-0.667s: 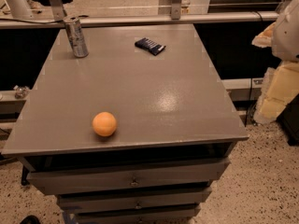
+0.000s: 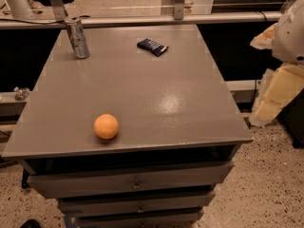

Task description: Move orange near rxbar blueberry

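Note:
The orange (image 2: 106, 126) lies on the grey table top (image 2: 156, 99), near the front left edge. The rxbar blueberry (image 2: 152, 46), a flat dark navy wrapper, lies at the far middle of the table, well apart from the orange. My gripper (image 2: 278, 96) is off the table's right side, at the end of the white and cream arm (image 2: 289, 32), above the level of the table top and far from both objects. It holds nothing that I can see.
A tall silver can (image 2: 77, 38) stands upright at the table's far left corner. The table has drawers (image 2: 135, 182) under its front edge. A rail (image 2: 142, 20) runs behind the table. Speckled floor lies around it.

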Available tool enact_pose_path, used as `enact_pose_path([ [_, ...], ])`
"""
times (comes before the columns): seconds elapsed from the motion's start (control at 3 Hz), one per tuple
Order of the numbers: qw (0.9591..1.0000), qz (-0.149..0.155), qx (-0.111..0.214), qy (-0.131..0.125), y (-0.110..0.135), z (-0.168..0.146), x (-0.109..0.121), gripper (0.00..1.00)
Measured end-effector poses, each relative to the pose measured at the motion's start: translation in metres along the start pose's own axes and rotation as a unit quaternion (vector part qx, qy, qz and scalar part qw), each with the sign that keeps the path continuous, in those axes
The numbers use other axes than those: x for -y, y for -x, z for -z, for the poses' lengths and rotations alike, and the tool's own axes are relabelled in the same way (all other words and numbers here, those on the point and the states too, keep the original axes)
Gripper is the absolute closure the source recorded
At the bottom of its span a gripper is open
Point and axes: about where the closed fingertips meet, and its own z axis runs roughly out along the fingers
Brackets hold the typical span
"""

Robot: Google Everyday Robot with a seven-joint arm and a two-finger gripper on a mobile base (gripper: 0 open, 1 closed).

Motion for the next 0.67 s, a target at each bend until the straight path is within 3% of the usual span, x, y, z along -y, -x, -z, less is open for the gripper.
enact_pose_path([
  [0.33,0.9961,-0.014,0.087,0.004,0.039,-0.009,-0.016,0.0],
  [0.67,0.9826,-0.028,0.183,0.008,0.089,-0.022,-0.025,0.0],
])
